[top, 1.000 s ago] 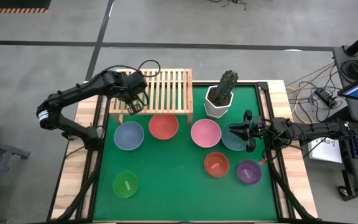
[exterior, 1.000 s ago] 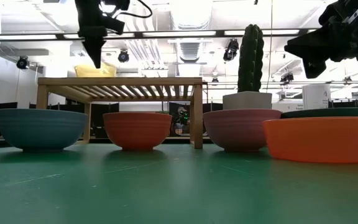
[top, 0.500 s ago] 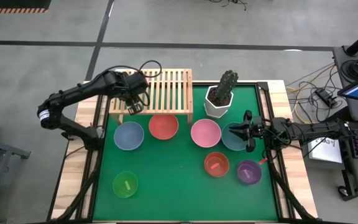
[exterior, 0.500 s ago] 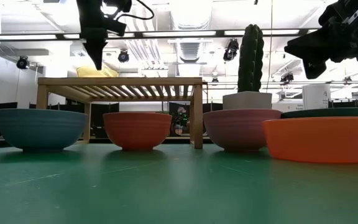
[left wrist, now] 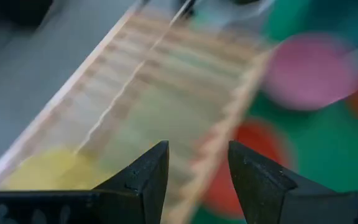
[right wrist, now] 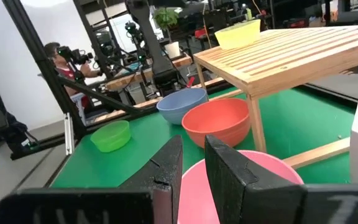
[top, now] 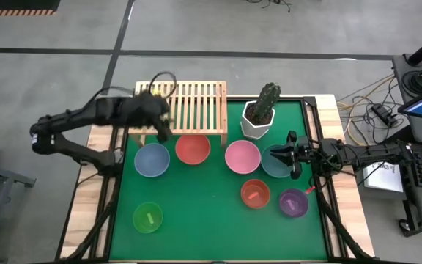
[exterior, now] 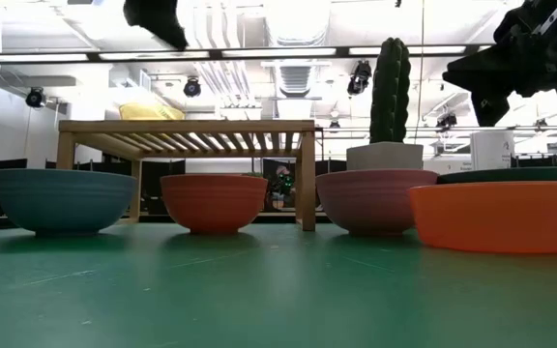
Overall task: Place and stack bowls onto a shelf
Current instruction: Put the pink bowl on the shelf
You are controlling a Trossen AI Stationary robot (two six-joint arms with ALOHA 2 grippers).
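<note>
Left arm (top: 86,117) reaches in from the table's left edge, forearm roughly level, left end effector (top: 160,126) above the shelf's near-left corner, fingers (left wrist: 143,177) parted, empty. Yellow bowl (right wrist: 238,32) sits upright on the far-left end of the shelf (top: 189,108); the arm hides it in the high view. Shelf is at the far left of the green mat (top: 211,213), long axis left to right, slats running near to far.

Row just near the shelf, left to right, all upright with rims up: blue-grey bowl (top: 152,159), coral-red bowl (top: 193,149), pink bowl (top: 242,156), teal bowl (top: 273,163). Coral-red one partly under the shelf's near edge. Lime green bowl (top: 148,217) alone at near left. Red-orange bowl (top: 255,193) and purple bowl (top: 293,202) near right, close together.

White pot with cactus (top: 261,111) stands just right of the shelf, far side.

Right arm (top: 365,154) stretches in level from the right edge, right end effector (top: 293,156) over the teal bowl's right rim, fingers (right wrist: 166,168) nearly together with a narrow gap, gripping nothing.
</note>
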